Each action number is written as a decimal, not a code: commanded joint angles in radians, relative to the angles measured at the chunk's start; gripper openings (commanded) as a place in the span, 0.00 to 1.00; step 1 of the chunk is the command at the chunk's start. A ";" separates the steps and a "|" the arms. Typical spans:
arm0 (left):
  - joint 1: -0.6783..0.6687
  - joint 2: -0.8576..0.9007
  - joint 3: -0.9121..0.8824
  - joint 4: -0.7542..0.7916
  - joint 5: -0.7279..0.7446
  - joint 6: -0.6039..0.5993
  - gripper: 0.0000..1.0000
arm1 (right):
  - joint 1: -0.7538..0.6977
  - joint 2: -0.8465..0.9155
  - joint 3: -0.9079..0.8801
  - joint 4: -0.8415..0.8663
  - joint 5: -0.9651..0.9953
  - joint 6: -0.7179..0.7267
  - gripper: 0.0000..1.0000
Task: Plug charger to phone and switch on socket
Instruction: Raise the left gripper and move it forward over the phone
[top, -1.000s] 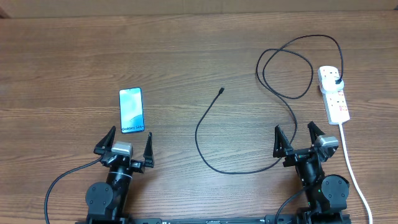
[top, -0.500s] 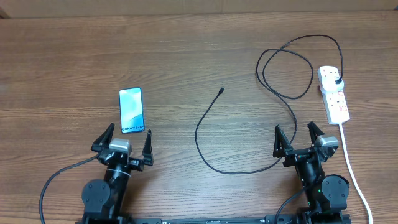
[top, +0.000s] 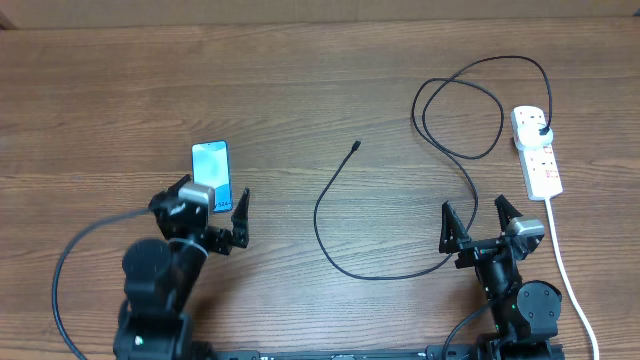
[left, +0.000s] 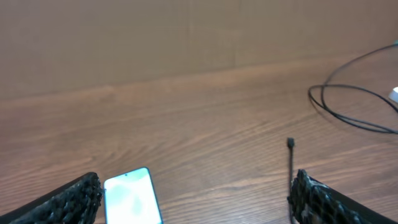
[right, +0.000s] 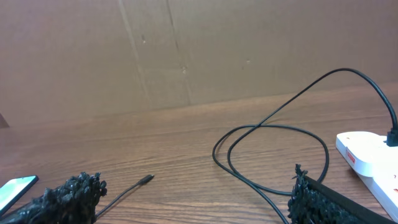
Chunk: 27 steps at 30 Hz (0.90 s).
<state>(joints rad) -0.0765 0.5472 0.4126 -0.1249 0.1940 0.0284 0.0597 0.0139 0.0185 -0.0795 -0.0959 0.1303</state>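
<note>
Overhead: left gripper (top: 203, 201) splayed over phone (top: 211, 160) near edge; right gripper (top: 474, 208) splayed too.

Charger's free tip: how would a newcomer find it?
Look at the middle of the wooden table, between the phone and the white socket. The thin black charger curves up there, ending in a small connector tip; unlike its plugged-in other end, it lies loose.

- Your table (top: 300, 80): brown wood grain, running left to right, fills the overhead frame.
- Upper half of both wrist frames: plain brown cardboard wall (right: 249, 50) with vertical seams.
- Light: even, soft.
</note>
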 joint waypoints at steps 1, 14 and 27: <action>0.005 0.123 0.143 -0.060 0.067 -0.006 1.00 | 0.005 -0.011 -0.011 0.003 0.013 -0.002 1.00; 0.004 0.516 0.618 -0.461 0.162 -0.006 1.00 | 0.005 -0.011 -0.011 0.003 0.013 -0.002 1.00; 0.004 0.589 0.635 -0.481 0.308 -0.037 1.00 | 0.005 -0.011 -0.011 0.003 0.013 -0.002 1.00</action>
<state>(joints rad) -0.0765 1.1164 1.0183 -0.6212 0.4850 0.0219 0.0597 0.0139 0.0185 -0.0795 -0.0959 0.1303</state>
